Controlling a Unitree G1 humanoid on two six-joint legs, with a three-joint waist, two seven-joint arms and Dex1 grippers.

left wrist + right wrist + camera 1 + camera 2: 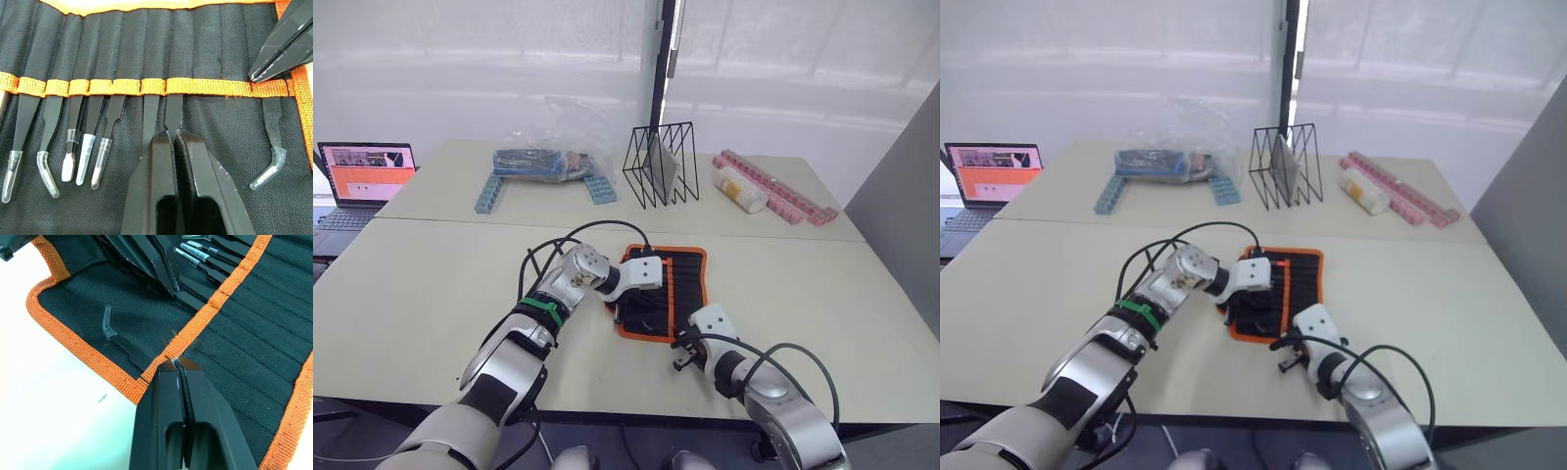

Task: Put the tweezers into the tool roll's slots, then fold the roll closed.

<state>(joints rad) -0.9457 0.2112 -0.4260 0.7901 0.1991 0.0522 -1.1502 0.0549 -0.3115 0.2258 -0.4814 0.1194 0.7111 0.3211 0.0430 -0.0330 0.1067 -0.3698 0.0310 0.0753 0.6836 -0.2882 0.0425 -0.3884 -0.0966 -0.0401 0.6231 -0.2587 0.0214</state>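
Note:
The tool roll (687, 272) lies open on the near table, black with orange trim. Several black tweezers (49, 122) with clear tip caps sit in the slots (122, 44) under an orange band (210, 87). One more tweezer (270, 122) sits alone near the roll's edge. My left gripper (174, 133) is over the roll's middle, shut on a tweezer (173, 110) whose upper part is under the band. My right gripper (176, 363) is at the roll's near edge, shut on the orange band (205, 318) where it meets the trim.
On the far table stand a black wire rack (661, 164), a plastic bag (548, 157) over blue blocks, a pale jar (741, 189) and pink strips (783, 196). A laptop (367, 171) is at the far left. Cables (558, 250) loop off my left arm.

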